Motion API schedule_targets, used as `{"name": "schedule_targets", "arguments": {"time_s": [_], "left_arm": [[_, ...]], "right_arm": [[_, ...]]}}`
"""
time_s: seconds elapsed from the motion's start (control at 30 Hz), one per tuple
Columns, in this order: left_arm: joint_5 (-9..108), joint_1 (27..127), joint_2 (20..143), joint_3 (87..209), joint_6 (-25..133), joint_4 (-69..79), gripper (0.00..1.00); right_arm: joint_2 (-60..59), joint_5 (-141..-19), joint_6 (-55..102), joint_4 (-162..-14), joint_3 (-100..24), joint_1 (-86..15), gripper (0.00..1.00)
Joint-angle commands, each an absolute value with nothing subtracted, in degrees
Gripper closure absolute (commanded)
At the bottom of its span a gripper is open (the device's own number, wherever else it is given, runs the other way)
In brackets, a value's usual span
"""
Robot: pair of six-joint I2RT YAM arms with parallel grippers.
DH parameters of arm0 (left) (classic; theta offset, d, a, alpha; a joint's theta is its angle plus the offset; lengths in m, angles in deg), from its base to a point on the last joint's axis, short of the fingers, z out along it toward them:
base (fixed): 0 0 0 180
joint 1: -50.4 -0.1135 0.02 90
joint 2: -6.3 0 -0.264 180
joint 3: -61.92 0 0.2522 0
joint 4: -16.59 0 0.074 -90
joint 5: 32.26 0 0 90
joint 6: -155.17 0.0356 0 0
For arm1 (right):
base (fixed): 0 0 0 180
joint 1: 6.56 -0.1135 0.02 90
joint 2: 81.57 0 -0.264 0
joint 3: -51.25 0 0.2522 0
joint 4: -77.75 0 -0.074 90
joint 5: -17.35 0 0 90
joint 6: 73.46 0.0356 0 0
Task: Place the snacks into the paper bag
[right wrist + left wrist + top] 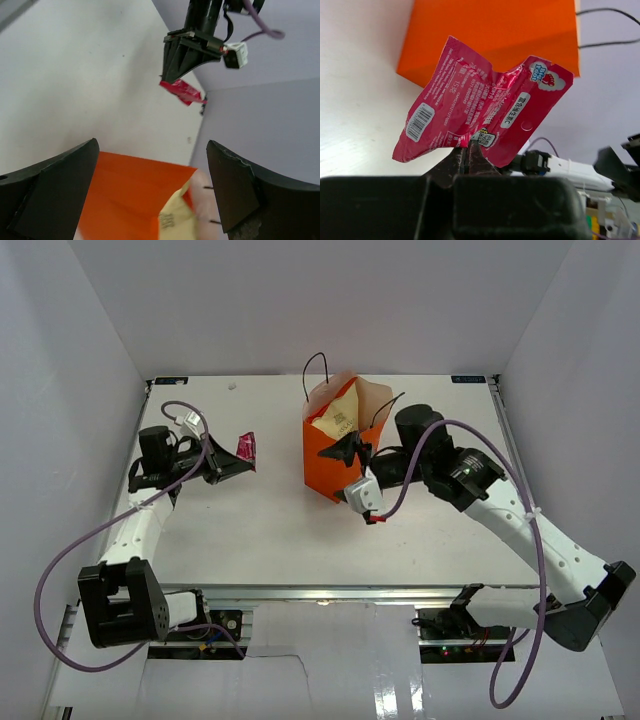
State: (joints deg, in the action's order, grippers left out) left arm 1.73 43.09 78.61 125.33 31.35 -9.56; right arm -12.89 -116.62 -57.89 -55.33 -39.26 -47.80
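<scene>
The orange paper bag point(325, 455) stands upright at mid-table, its mouth open, with a cream-yellow packet point(340, 418) inside. My left gripper point(232, 458) is shut on a pink-red snack packet point(246, 447) and holds it above the table, left of the bag. In the left wrist view the packet point(480, 110) is pinched at its lower edge by the gripper point(467, 150), with the bag point(490, 35) behind it. My right gripper point(347, 452) is open and empty at the bag's near right side. In the right wrist view the gripper point(152, 145) straddles the bag point(130, 195).
White enclosure walls ring the table point(250, 530). The bag's black cord handles point(318, 365) stick up at its top. The right arm point(570, 167) shows beyond the packet in the left wrist view. The left gripper point(192, 50) with the packet point(182, 91) shows in the right wrist view.
</scene>
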Motion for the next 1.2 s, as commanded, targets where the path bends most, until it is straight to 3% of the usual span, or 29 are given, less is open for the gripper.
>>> {"name": "schedule_targets", "arguments": {"time_s": [0.0,0.17,0.53,0.63,0.67,0.73,0.87,1.0,1.03,1.17], "left_arm": [[-5.01,44.95,73.80,123.06,28.53,-7.98,1.00],[-4.31,49.07,69.32,117.88,25.63,-8.95,1.00],[-2.99,54.62,63.51,113.83,23.86,-11.06,1.00],[-3.26,54.80,63.07,114.09,24.39,-11.94,1.00],[-3.26,54.80,62.90,114.18,24.39,-12.20,1.00],[-3.34,54.80,62.72,114.26,24.39,-12.38,1.00],[-3.52,54.80,62.55,114.53,24.30,-12.38,0.99],[-1.68,54.71,61.93,116.28,24.65,-14.22,0.69],[-0.72,54.71,61.76,117.16,25.44,-15.36,0.54],[4.29,54.80,59.74,124.35,29.92,-19.40,0.36]], "right_arm": [[-9.88,-109.93,-85.64,-57.46,-40.02,-53.38,0.06],[0.40,-104.30,-96.65,-57.64,-44.68,-59.12,0.08],[11.58,-93.58,-102.46,-60.72,-49.69,-65.10,0.17],[13.08,-90.41,-103.51,-60.28,-49.78,-65.19,0.35],[13.61,-89.62,-103.52,-60.28,-49.78,-65.19,0.51],[13.87,-88.30,-102.99,-60.54,-49.78,-65.19,0.65],[13.79,-87.51,-101.68,-60.90,-49.61,-65.19,0.76],[13.00,-88.03,-99.57,-61.33,-49.17,-65.10,0.83],[12.30,-88.47,-98.95,-61.51,-49.08,-65.10,0.85],[9.75,-91.54,-93.42,-61.69,-49.08,-64.66,0.87]]}}
